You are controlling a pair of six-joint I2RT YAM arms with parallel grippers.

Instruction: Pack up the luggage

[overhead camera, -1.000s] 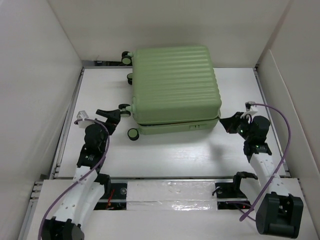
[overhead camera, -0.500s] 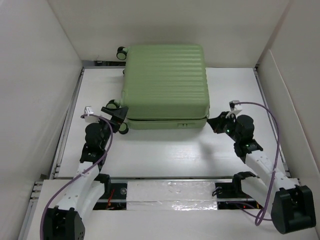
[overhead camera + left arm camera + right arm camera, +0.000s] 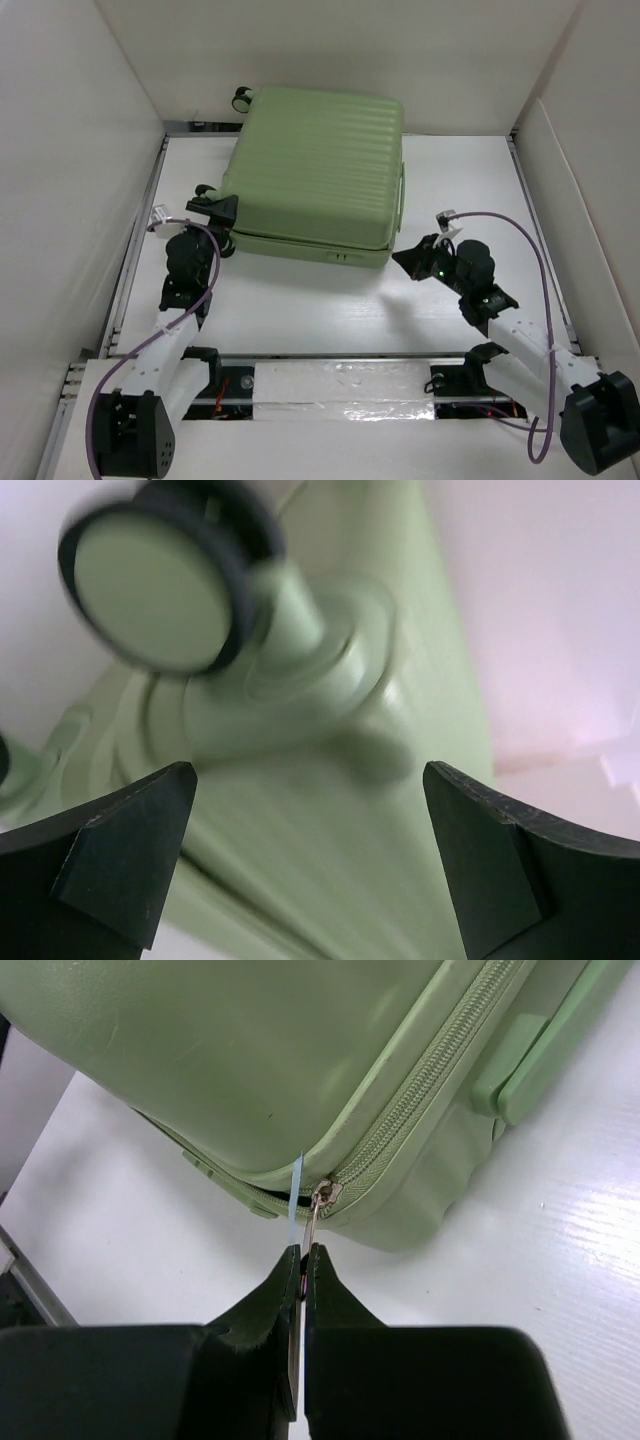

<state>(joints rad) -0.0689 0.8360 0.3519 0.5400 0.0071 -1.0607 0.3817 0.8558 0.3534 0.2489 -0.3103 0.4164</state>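
Observation:
The pale green ribbed luggage (image 3: 320, 170) lies flat and closed on the white table, turned a little clockwise. My right gripper (image 3: 303, 1252) is shut on the metal zipper pull (image 3: 316, 1212) at the near right corner of the luggage (image 3: 250, 1050); a thin light blue strip sticks out beside the pull. In the top view the right gripper (image 3: 408, 262) sits at that corner. My left gripper (image 3: 222, 208) is open at the luggage's left end, its jaws apart on either side of the green shell (image 3: 330, 820), just below a caster wheel (image 3: 150, 585).
White walls enclose the table on the left, back and right. Another caster wheel (image 3: 241, 98) sticks out at the luggage's far left corner. Bare white table (image 3: 320, 300) lies between the luggage and the arm bases. A green side handle (image 3: 545, 1055) shows near the zipper.
The luggage has slid left and rotated clockwise. My right gripper moved left with the luggage and the zipper pull. My left gripper moved up to the left-end wheels.

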